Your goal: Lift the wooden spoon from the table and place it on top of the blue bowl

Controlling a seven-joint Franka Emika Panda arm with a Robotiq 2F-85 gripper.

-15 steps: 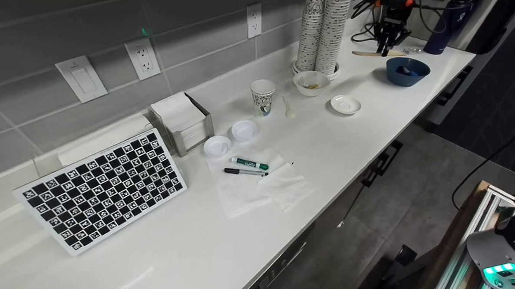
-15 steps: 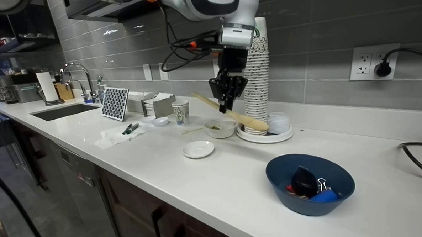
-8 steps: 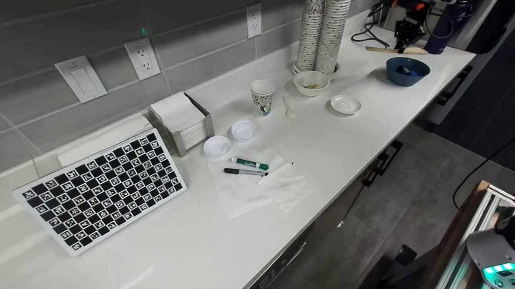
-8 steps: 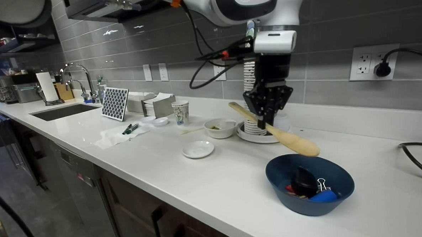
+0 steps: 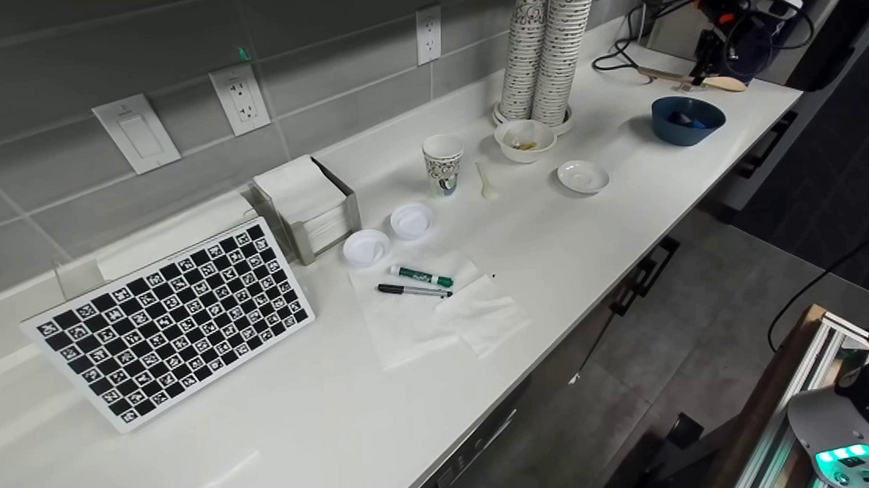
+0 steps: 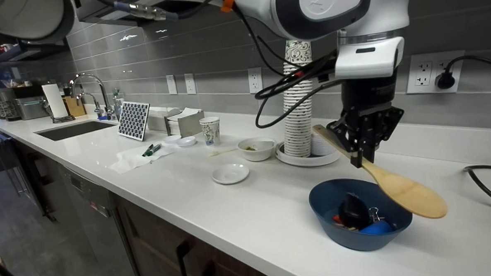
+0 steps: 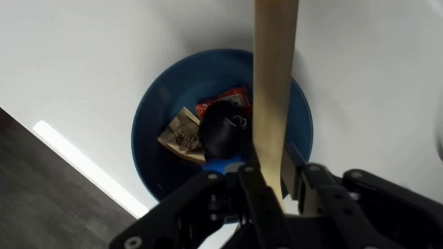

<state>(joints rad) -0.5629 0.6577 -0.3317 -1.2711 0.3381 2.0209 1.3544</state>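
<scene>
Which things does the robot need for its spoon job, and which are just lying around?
For the job:
wooden spoon, held by the gripper
blue bowl, where the spoon goes
white countertop, under the bowl

Just lying around, among other things:
green marker
white saucer
checkered board
small pale spoon
paper-cup stacks

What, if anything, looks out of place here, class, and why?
Two things, perhaps. The blue bowl holds a wire-handled clip with a red packet and a brown packet, an odd mix. A checkered board leans back on the countertop, looking more like lab gear than kitchenware. I see no clear spill or damage.
</scene>
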